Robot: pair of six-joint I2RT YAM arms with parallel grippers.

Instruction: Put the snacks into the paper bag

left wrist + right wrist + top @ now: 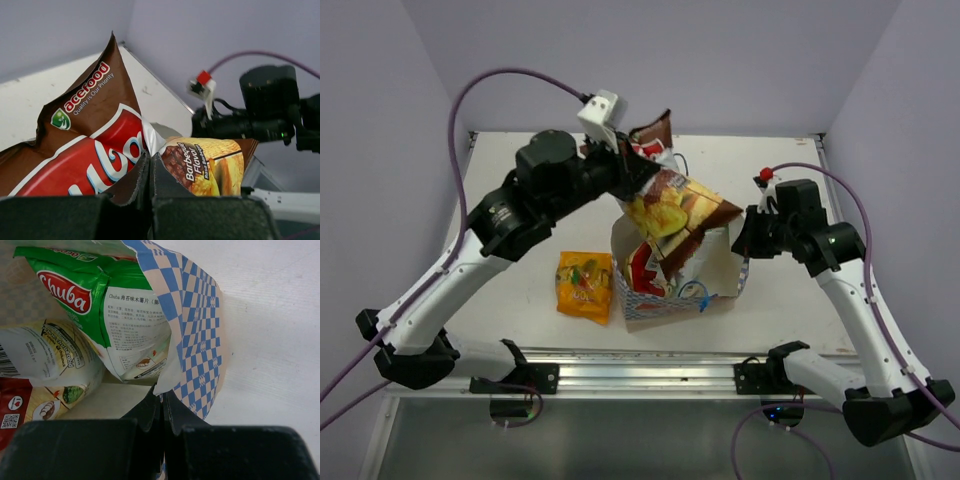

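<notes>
Left hand (150, 164) is clamped tight on a crease in the brown-and-white crinkly "Chuba" barbecue chip packet (672, 205), no gap between the fingers, foil pinched between them. The packet hangs in the air over the middle of the white desk (780, 300). Its lower end dips over the mouth of the wide paper bag with white lining and blue-check outside (195, 340); can't tell if it touches the rim or what's inside. The paper bag stands upright close to the near edge of the desk, a bit right of centre, mouth open to the top. Right hand (162, 399) is closed on the bag's right-side rim, paper wall nipped between the fingertips, one finger inside and one outside. Inside the bag: the green-and-white "Chuba" packet (95, 300) sits against the held wall with its printed back panel facing the wrist camera, and the red packet (644, 270) is on the left side of the bag. A pale packet face lies between them, can't tell which packet it belongs to. The small orange-yellow packet (585, 285) lies flat on the desk just left of the bag, near the near edge, not touching either hand.
</notes>
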